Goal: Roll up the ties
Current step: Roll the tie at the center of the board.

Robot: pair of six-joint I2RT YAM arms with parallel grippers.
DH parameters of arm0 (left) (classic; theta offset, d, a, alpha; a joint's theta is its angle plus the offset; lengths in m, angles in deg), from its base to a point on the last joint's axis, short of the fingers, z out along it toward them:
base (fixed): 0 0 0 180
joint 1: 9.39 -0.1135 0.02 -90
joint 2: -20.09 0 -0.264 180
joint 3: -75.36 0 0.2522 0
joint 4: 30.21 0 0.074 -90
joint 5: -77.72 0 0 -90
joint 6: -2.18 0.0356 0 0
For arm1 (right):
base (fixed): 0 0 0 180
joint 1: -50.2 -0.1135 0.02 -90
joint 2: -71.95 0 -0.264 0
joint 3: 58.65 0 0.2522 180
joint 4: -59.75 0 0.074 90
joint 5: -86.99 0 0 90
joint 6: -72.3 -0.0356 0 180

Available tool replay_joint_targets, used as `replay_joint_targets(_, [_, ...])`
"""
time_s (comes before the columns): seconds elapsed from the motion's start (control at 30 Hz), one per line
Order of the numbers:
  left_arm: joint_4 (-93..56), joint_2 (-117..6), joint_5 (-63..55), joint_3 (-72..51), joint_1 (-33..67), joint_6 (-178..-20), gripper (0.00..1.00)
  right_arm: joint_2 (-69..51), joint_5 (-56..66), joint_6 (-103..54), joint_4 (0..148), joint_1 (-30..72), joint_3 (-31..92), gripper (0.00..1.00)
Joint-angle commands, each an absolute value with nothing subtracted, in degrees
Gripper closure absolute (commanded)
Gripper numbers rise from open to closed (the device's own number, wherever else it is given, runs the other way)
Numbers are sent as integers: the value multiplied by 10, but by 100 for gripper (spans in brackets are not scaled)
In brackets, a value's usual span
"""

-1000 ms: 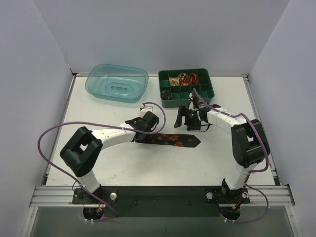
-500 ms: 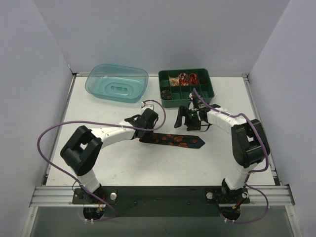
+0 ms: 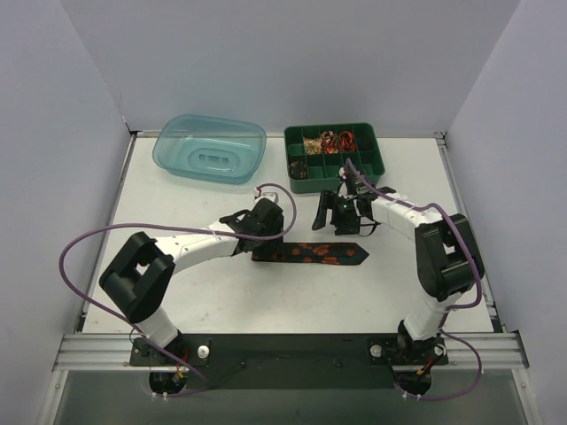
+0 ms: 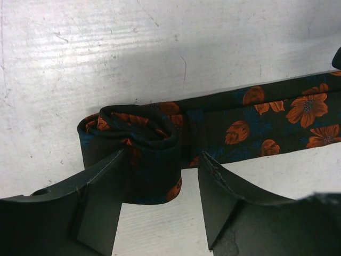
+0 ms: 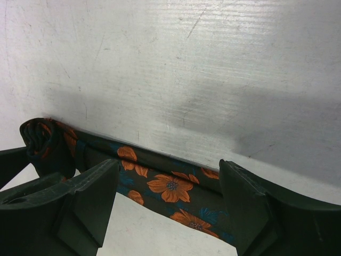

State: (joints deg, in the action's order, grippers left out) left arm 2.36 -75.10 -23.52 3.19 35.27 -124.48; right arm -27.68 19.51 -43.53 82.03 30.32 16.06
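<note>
Rolling well under way: left gripper (image 4: 162, 160) spread astride the coiled end of the tie (image 3: 310, 254), centre frame; right gripper (image 5: 169, 166) wide open. Next, likely: regrip, roll on.

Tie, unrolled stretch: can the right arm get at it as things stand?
Probably yes. The right pincer hangs open over the tie, nothing between them; the left pincer is at its rolled end.
</note>
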Motion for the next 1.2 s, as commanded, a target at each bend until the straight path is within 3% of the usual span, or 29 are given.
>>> replay_joint_targets(0.0, [22, -734, -202, 51, 358, -1268, 38, -274, 204, -434, 843, 301, 176, 24])
replay_joint_targets(0.17, [18, -746, -201, 40, 358, -1268, 37, -275, 205, -432, 847, 298, 180, 24])
replay_joint_targets(0.4, [21, -737, -205, 19, 354, -1262, 28, -273, 206, -428, 855, 293, 189, 24])
replay_joint_targets(1.17, [-55, -627, -101, 78, 229, -1257, 23, -238, 223, -409, 856, 193, 240, 27])
